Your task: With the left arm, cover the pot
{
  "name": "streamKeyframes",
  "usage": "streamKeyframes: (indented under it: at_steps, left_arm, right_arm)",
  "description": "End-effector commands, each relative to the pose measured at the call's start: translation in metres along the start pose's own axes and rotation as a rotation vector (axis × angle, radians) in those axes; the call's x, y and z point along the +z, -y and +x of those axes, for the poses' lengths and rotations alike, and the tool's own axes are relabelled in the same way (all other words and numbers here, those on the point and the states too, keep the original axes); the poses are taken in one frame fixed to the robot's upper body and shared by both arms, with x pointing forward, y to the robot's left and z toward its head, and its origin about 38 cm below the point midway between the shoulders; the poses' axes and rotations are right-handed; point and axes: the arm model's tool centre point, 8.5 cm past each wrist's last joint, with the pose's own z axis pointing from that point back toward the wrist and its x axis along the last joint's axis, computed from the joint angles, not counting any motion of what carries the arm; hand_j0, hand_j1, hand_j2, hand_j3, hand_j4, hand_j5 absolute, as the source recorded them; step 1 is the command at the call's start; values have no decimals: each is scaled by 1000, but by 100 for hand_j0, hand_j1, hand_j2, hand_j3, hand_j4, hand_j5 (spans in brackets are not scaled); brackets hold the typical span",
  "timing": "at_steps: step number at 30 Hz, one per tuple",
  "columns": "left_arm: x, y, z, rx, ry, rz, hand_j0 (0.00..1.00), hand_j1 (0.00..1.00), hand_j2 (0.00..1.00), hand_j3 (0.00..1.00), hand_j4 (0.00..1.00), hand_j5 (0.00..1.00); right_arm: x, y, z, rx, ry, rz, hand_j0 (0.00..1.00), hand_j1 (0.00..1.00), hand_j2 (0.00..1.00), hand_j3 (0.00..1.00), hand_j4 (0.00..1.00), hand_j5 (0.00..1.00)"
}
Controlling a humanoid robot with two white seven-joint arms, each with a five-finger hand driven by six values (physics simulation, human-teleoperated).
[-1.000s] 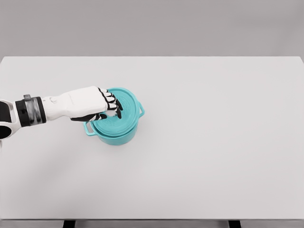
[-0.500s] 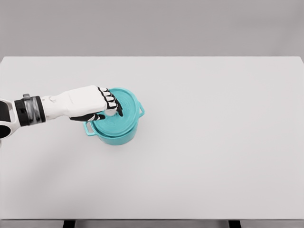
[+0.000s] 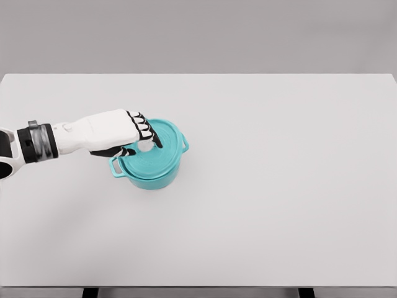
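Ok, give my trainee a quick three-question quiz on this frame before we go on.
1. True or false: the lid sits on the teal pot.
2. Which hand is at the lid's knob? A) left B) right C) none
3. Fill in: the pot stands on the white ____.

Key:
1. True, the lid rests on the pot.
2. A, the left hand, its fingers curled over the knob.
3. table.
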Motion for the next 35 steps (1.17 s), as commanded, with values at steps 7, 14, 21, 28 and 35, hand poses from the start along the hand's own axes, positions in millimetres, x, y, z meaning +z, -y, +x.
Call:
streamKeyframes:
  at_steps: [7, 14, 21, 28, 35]
  left_arm:
    - [1, -2, 0, 2, 1, 7, 78, 78, 78, 78, 78, 78]
    - [13, -17, -7, -18, -35, 50, 87, 87, 87, 87, 87, 87]
    - [65, -25, -37, -10, -189, 93, 100, 100, 100, 100, 100, 100]
    - [112, 2, -74, 99, -336, 59, 100, 100, 100, 100, 100, 100]
    - [110, 6, -74, 101, -335, 48, 100, 100, 100, 100, 100, 100]
  right_arm:
    - [0, 0, 0, 0, 0, 0, 100, 100, 100, 100, 100, 100]
    - [0, 0, 0, 1, 1, 0, 100, 100, 100, 100, 100, 100]
    - [0, 0, 0, 0, 0, 0, 100, 100, 100, 100, 100, 100]
    - [0, 0, 0, 0, 0, 0, 100, 100, 100, 100, 100, 100]
    - [0, 0, 0, 0, 0, 0, 100, 100, 100, 100, 100, 100]
